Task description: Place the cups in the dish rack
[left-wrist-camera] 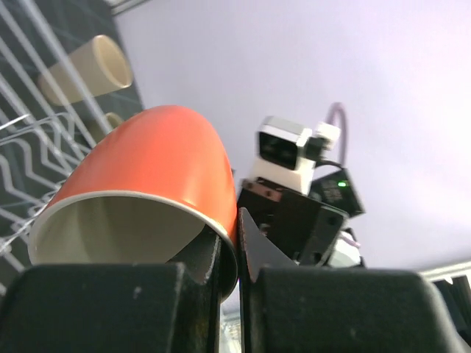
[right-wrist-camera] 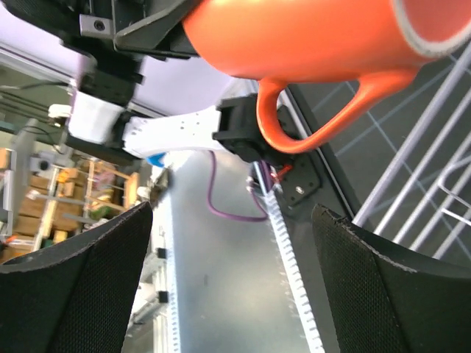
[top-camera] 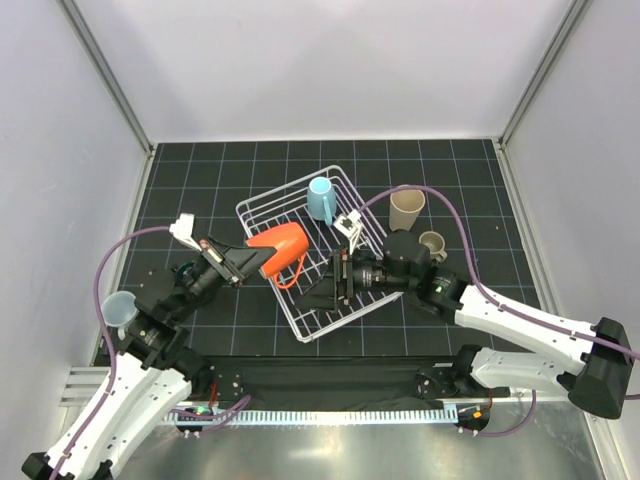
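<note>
The mat [top-camera: 470, 190] carries the rack [top-camera: 286, 188] at its centre, turned so one corner points to 12 o'clock.

The left gripper [top-camera: 262, 262] reaches in from 8 o'clock and is clamped tight on the orange mug [top-camera: 280, 243]. In the left wrist view the jaws [left-wrist-camera: 229, 246] pinch the mug's [left-wrist-camera: 147, 154] rim wall at its 5 o'clock, one finger inside the mouth and one outside. The mug lies on its side with its mouth toward the left arm. It sits over the rack's 9 o'clock edge, its handle [top-camera: 290, 275] hanging toward 6 o'clock across the wires. Whether it touches the rack cannot be told.

The right gripper [top-camera: 322, 283] hovers over the rack's 6 o'clock part, pointing to 9 o'clock, jaws spread wide and holding nothing. In its wrist view the mug [right-wrist-camera: 309, 29] fills 12 o'clock above the gap between the jaws [right-wrist-camera: 232, 213]. The handle [right-wrist-camera: 324, 118] dips toward that gap, clear of both fingers.

A blue cup [top-camera: 321, 198] stands in the rack near its 12 o'clock corner. A tumbler [top-camera: 406, 208] stands on the mat at the rack's 2 o'clock, with an olive cup [top-camera: 432, 243] at the tumbler's 5 o'clock. A pale cup [top-camera: 118, 308] sits at the mat's 8 o'clock edge.
</note>
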You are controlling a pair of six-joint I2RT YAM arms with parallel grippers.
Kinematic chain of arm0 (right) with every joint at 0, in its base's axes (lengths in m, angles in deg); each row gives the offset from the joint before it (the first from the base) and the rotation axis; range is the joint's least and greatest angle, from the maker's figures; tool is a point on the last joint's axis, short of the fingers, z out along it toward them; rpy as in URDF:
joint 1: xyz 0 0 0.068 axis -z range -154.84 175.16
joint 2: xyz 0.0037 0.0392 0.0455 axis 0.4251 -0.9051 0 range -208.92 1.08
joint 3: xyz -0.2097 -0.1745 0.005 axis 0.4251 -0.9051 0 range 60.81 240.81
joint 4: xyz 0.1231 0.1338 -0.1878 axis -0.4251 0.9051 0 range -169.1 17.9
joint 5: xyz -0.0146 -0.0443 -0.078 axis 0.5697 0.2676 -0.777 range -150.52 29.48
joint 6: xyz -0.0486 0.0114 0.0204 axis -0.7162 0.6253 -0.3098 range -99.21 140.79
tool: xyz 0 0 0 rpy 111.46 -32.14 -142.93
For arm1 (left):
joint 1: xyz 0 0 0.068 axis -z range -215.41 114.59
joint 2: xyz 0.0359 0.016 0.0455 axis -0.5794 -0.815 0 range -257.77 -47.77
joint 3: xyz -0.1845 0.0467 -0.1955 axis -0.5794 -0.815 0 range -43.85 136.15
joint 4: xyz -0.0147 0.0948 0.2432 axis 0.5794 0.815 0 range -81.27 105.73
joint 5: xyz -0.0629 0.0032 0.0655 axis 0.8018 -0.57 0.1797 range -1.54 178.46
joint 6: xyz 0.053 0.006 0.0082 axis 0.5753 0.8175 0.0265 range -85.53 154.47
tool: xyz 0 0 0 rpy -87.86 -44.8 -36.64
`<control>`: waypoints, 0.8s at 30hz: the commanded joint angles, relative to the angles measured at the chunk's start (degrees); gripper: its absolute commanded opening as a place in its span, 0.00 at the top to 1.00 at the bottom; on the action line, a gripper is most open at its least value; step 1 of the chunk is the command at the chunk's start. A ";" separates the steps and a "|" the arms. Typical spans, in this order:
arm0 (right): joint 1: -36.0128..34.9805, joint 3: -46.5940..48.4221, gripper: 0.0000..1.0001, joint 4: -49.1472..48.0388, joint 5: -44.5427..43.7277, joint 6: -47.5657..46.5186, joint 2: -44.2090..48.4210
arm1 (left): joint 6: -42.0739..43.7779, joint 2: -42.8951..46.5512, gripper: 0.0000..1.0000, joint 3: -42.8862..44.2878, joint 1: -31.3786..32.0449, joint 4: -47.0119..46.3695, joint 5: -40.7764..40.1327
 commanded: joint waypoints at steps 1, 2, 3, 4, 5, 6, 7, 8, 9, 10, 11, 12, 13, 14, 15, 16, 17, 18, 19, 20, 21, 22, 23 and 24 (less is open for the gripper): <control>-0.89 -0.99 0.12 -16.22 -2.41 5.30 -0.55 | -3.67 2.33 0.99 -0.41 0.07 -20.66 2.78; -0.90 -0.64 0.13 -16.22 -2.85 4.95 -1.77 | -4.02 2.33 0.99 -0.76 -0.01 -21.79 2.87; -0.90 -0.38 0.13 -16.40 -3.20 4.95 -2.30 | -4.46 2.33 1.00 -0.76 -0.01 -21.89 2.78; -0.90 -0.29 0.14 -18.49 -3.20 5.03 -2.66 | -4.73 2.33 1.00 -0.76 -0.01 -21.89 2.95; -0.90 -0.38 0.14 -19.73 -3.29 5.91 -3.71 | -4.99 2.25 1.00 -0.85 -0.01 -22.50 3.13; -0.90 -0.38 0.16 -20.78 -3.81 6.17 -4.06 | -5.43 2.33 1.00 -0.94 -0.01 -22.86 3.22; -0.98 0.06 0.18 -21.40 -4.25 6.44 -4.76 | -5.69 2.42 1.00 -1.11 -0.01 -23.12 3.39; -0.90 0.41 0.20 -21.58 -4.52 6.53 -5.73 | -5.96 2.68 1.00 -1.20 -0.01 -23.47 3.39; -0.90 0.68 0.24 -21.93 -5.13 6.96 -6.26 | -6.39 2.77 1.00 -1.64 -0.01 -24.00 3.48; -0.98 0.85 0.27 -23.33 -5.49 7.23 -6.70 | -6.66 3.12 1.00 -1.73 -0.01 -24.26 3.48; -0.98 0.77 0.29 -24.30 -5.75 7.67 -6.88 | -6.75 3.30 1.00 -1.82 -0.01 -24.35 3.39; -0.90 0.85 0.31 -25.27 -6.01 8.37 -7.66 | -6.84 3.48 1.00 -2.08 -0.01 -24.36 3.48; -0.90 1.20 0.33 -26.93 -6.28 8.72 -8.02 | -7.10 3.65 1.00 -2.43 -0.01 -24.36 3.48; -0.90 1.47 0.35 -27.64 -6.19 8.90 -8.55 | -7.19 3.91 1.00 -2.69 -0.01 -24.36 3.22; -0.98 1.90 0.40 -28.00 -5.93 9.25 -9.68 | -7.19 4.09 1.00 -2.87 -0.01 -24.36 3.31; -0.90 2.95 0.43 -28.70 -5.67 9.60 -10.30 | -7.28 4.18 1.00 -3.22 -0.01 -24.36 3.22; -0.90 3.40 0.47 -28.97 -5.32 9.87 -10.83 | -7.28 4.35 1.00 -3.31 -0.01 -24.36 3.13; -0.98 3.84 0.56 -29.32 -5.49 10.30 -11.79 | -7.36 4.18 1.00 -3.48 0.07 -24.44 3.39; -0.98 3.93 0.63 -30.36 -5.66 10.66 -12.06 | -7.37 4.18 1.00 -3.57 -0.01 -24.62 3.39; -0.90 3.93 0.79 -30.90 -6.01 10.66 -12.24 | -7.37 4.09 1.00 -3.66 -0.01 -24.62 3.57; -0.90 4.02 0.90 -31.34 -6.02 10.83 -12.68 | -7.37 4.09 1.00 -3.84 -0.01 -24.62 3.66; -0.90 4.80 0.96 -31.43 -5.93 10.05 -13.55 | -7.19 4.27 1.00 -3.84 -0.01 -22.44 3.31; -0.90 4.81 0.96 -31.43 -6.02 10.04 -13.56 | -6.76 4.27 1.00 -3.58 -0.01 -22.42 3.31; -0.90 5.24 0.96 -31.08 -6.36 9.61 -13.65 | -6.14 4.88 0.79 -3.23 -0.01 -20.33 2.61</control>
